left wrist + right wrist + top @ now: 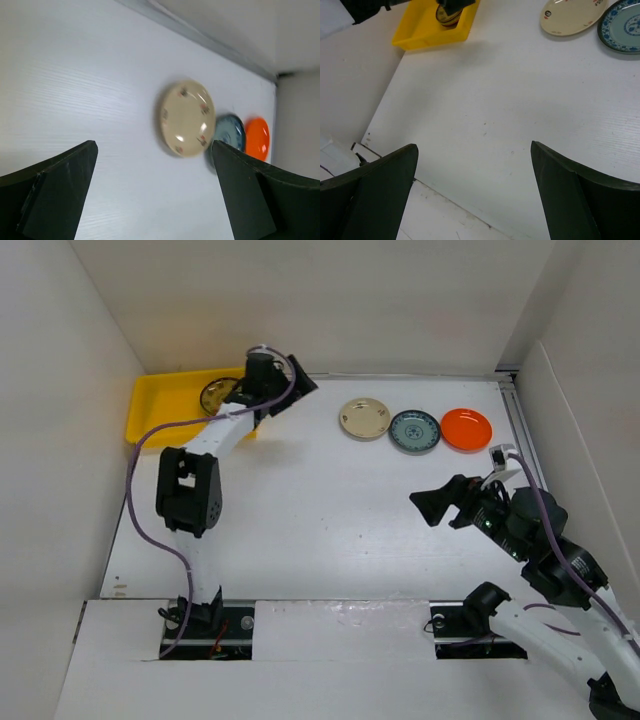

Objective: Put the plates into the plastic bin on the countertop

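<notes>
You could have dragged the bin (165,405) across the counter (330,540) if the left arm clipped its rim while swinging out. The left hand (154,160) hung just past the bin's right end, spread wide and empty. The right hand (474,150), likewise wide and empty, might have shoved a neighbour when pinching one of the tightly rowed plates. You had one bin, two hands and four plates in view: a dark plate (217,395) in the bin, and a cream plate (363,418), teal plate (414,430) and orange plate (466,429) outside it.
</notes>
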`<state>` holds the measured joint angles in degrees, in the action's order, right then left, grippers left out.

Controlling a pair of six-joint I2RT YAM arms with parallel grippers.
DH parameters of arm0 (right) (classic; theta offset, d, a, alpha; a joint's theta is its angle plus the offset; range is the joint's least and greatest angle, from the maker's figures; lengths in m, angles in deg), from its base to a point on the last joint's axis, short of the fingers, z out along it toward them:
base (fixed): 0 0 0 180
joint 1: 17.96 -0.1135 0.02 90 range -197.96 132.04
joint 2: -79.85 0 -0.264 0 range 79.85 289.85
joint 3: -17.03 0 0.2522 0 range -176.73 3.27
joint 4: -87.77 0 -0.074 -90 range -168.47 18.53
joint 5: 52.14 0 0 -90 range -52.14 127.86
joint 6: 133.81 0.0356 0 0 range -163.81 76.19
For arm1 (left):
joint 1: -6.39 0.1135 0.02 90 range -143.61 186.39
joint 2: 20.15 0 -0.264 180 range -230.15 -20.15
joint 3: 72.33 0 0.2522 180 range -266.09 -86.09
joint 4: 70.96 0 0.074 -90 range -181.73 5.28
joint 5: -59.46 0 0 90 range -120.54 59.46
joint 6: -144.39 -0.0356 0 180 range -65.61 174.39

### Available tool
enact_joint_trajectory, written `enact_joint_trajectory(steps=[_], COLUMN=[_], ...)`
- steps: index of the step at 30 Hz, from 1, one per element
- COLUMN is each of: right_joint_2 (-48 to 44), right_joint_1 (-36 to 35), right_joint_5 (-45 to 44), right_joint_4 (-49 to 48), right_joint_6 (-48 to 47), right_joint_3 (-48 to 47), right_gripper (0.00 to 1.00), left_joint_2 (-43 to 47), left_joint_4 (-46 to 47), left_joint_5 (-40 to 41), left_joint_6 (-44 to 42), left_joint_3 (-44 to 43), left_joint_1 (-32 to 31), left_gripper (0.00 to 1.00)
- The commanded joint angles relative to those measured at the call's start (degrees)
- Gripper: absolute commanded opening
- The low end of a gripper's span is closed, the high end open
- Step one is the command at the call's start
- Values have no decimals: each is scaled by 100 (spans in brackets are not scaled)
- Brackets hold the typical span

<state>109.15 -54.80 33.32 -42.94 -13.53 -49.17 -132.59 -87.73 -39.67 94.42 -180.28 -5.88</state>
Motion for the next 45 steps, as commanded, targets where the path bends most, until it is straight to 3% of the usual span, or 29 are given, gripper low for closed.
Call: enact_joint_trajectory(steps=[1,8,16,19,20,24,25,28,29,31,35,38,43,45], right_joint_2=[120,-170,-531,-662,-715,-767,-768,-768,-768,-768,-768,-716,-715,-715], right_joint_1=[-7,-7,-7,-7,-7,-7,-7,-7,-7,-7,-7,-7,-7,-7], right_joint_5=[93,163,251,400,401,401,401,269,269,269,216,216,216,216], right_joint_4=[-512,-459,-344,-476,-477,-477,-416,-345,-284,-283,-231,-231,-231,-231], right_joint_6=[22,126,346,469,470,470,470,470,400,399,286,285,232,232], right_joint_3=[-11,269,595,771,841,841,841,736,736,631,578,578,578,578], right_gripper=[100,100,100,100,100,100,100,100,100,100,100,100,100,100], left_joint_2=[-601,-1841,-2589,-2967,-3142,-3485,-3556,-3881,-3934,-3987,-3436,-2314,-1062,-755], left_joint_4=[301,661,714,652,582,520,459,363,362,362,553,714,-155,-489], left_joint_5=[-720,-1425,-1425,-1522,-1574,-1628,-1680,-1856,-1856,-1909,-1857,-1418,-259,-142], left_joint_6=[-49,-48,259,426,427,549,611,786,787,840,840,945,823,761], left_joint_3=[86,-670,-1363,-1706,-1951,-2410,-2498,-2841,-2911,-2912,-2536,-1736,-1637,-1690], left_joint_1=[-398,-811,-873,-926,-926,-979,-1031,-1032,-1032,-1032,-1032,-777,-66,241], left_gripper=[100,100,100,92,81,57,45,32,17,2,0,0,0,0])
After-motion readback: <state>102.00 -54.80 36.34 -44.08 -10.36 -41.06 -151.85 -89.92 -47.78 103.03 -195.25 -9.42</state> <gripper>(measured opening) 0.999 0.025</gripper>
